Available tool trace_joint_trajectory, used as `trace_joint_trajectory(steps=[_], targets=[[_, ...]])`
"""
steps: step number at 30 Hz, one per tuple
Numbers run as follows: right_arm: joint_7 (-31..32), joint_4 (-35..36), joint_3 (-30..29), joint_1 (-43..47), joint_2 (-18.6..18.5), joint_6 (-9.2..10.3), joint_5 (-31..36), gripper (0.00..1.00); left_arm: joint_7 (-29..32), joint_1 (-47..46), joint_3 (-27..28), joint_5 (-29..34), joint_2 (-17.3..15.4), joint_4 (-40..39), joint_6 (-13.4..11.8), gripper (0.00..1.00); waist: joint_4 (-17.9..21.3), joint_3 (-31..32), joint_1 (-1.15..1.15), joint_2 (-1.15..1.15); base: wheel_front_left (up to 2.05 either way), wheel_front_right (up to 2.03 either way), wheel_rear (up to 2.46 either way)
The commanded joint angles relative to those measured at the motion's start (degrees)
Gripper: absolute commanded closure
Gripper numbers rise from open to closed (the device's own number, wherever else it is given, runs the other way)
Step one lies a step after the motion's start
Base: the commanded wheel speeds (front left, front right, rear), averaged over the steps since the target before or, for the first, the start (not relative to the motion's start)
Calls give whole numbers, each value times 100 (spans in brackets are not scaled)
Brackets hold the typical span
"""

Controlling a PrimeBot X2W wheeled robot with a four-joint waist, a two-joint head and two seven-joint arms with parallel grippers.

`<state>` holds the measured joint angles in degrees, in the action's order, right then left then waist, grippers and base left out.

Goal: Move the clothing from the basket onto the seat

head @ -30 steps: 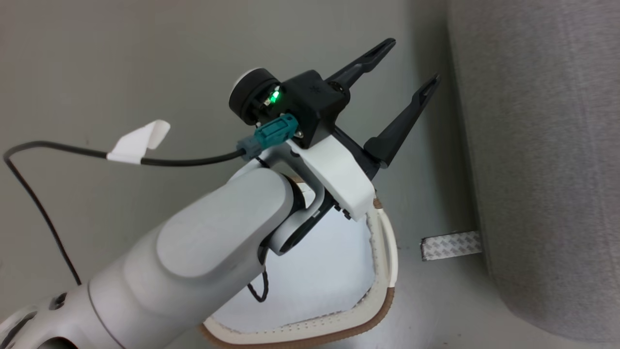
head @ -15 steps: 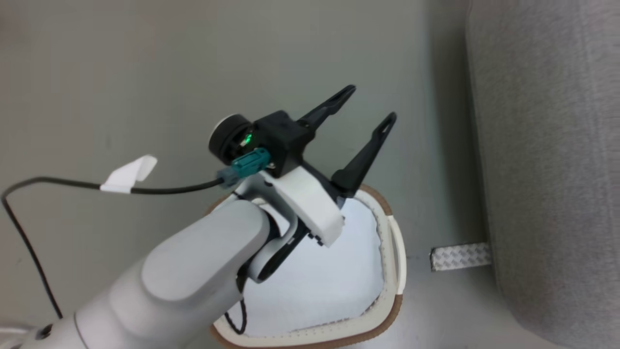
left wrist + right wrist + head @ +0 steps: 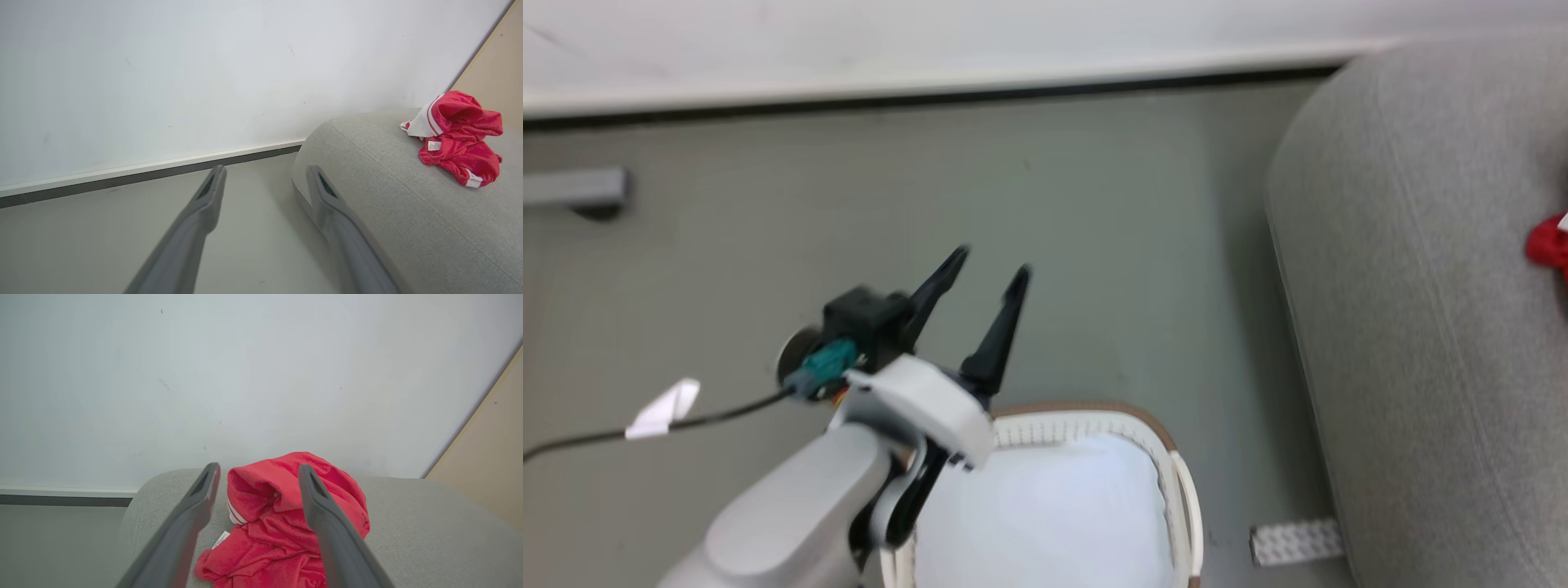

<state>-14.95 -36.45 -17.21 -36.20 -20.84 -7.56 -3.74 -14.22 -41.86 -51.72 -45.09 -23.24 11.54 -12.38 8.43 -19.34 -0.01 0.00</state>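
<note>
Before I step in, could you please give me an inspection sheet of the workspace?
Surface: large light grey upholstered seat, seam visible.
Job's things: bright red fabric garment with white trim lies bunched on the seat; oval cream plastic basket with tan rim stands on the grey floor beside it, plain white cloth inside.
Clutter: patterned grey strip on the floor by the seat.
End effectors: left end effector open and empty near the basket; right end effector open, aimed at the garment.
Cables: black cable with white tape tag runs to the left wrist.
Surroundings: white wall with dark skirting.
</note>
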Motion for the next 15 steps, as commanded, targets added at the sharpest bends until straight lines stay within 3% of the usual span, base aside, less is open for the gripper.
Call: trace_joint_trajectory(steps=[1,9,15], targets=[[-24,455,9,511,108,13,-87,0,-52,299,65,-48,-77,96,-79,0,-260,590,1,0,0,0,0],[-3,2224,125,2398,1027,12,155,0,-96,1445,618,83,-133,446,-221,0,-619,1393,1,0,0,0,0],[-14,2766,430,3488,1597,13,313,0,-96,2462,1400,536,-81,557,-136,0,-853,1864,1,0,0,0,0]])
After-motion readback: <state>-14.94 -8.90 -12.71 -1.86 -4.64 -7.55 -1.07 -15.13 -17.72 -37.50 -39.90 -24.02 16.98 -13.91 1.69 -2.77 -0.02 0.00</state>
